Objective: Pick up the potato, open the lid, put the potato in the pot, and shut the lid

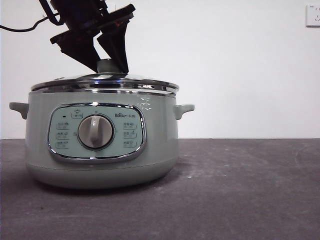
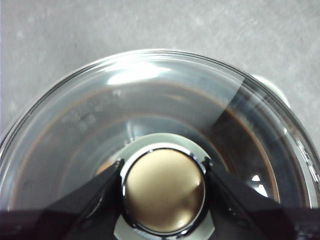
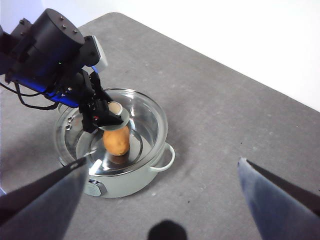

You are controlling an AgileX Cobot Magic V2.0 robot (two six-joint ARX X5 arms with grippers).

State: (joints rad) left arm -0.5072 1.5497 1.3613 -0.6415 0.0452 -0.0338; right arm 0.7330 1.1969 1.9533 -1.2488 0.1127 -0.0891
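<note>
Left end effector (image 1: 111, 67) has its two jaws clamped on the knob of the one lid (image 1: 102, 83), seemingly seated on the one pot (image 1: 102, 150); one potato (image 3: 116, 141) lies inside; right end effector (image 3: 160, 170) hangs apart above the counter (image 3: 225, 130)

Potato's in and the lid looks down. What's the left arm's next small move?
Probably open the left gripper and lift clear: its jaws flank the lid's knob, the lid sits on the pot, and the potato is inside.
</note>
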